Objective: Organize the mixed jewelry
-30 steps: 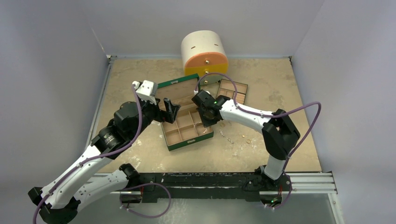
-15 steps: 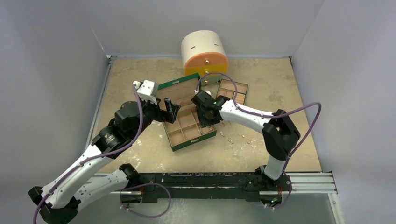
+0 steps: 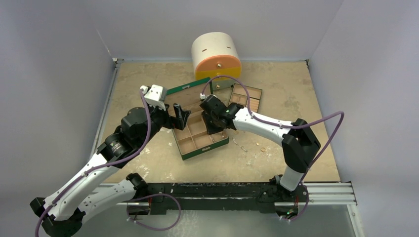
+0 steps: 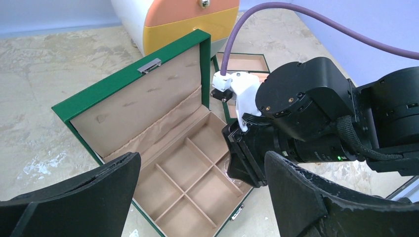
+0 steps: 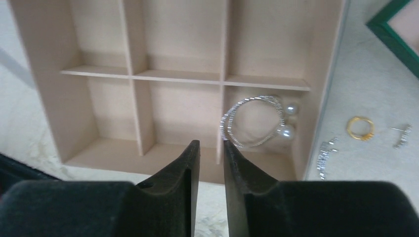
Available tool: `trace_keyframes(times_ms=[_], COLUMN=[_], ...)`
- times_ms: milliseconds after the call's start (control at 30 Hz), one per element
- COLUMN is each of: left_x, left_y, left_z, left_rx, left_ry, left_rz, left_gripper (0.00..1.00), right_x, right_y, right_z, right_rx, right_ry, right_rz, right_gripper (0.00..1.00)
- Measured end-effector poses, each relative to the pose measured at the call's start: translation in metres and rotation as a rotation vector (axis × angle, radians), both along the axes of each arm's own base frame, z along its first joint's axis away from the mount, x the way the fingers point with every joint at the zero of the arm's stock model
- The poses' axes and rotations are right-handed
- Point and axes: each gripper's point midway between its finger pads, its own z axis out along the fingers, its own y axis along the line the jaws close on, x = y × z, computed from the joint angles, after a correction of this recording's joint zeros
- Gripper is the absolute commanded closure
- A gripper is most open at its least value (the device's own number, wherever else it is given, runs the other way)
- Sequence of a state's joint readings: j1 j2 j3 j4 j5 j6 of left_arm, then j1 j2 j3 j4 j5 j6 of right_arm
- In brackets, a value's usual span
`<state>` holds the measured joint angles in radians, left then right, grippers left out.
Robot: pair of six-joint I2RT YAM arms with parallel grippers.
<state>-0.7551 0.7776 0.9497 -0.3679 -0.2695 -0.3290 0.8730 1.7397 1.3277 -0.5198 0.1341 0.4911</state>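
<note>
Right gripper (image 5: 211,144) has slid further in over green tan-lined compartment box (image 4: 129,75) since a second ago. Its fingers are narrowly parted, nothing between them. Silvery beaded hoop with two pearls (image 5: 286,131) lies in the compartment just beyond and right of my fingertips, clear of them. I read this as hoop placed. Gold-coloured ring (image 5: 359,127) and small silvery pieces (image 5: 325,153) lie further right, outside box wall, unsorted. Left gripper (image 4: 200,163) unmoved, spread wide, empty, box under it. Next: fetch ring.
</note>
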Motion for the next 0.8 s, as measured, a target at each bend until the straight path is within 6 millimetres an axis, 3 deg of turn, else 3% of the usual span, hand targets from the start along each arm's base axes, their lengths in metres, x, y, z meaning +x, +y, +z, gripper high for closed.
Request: trace_keyframes(times_ms=[333, 533, 800], left_x=[0.0, 0.0, 0.0], left_y=[0.001, 0.002, 0.002], left_z=[0.001, 0.001, 0.001], left_rx=[-0.002, -0.001, -0.002], left_ry=[-0.004, -0.004, -0.005], left_rz=[0.006, 0.007, 0.007], left_gripper=[0.04, 0.04, 0.04], right_x=[0.003, -0.003, -0.001], right_y=[0.031, 0.026, 0.016], right_z=[0.002, -0.018, -0.031], right_rx=[0.138, 0.118, 0.094], right_ry=[0.016, 0.064, 0.057], right_rz=[-0.014, -0.068, -0.142], right_gripper=[0.93, 0.95, 0.97])
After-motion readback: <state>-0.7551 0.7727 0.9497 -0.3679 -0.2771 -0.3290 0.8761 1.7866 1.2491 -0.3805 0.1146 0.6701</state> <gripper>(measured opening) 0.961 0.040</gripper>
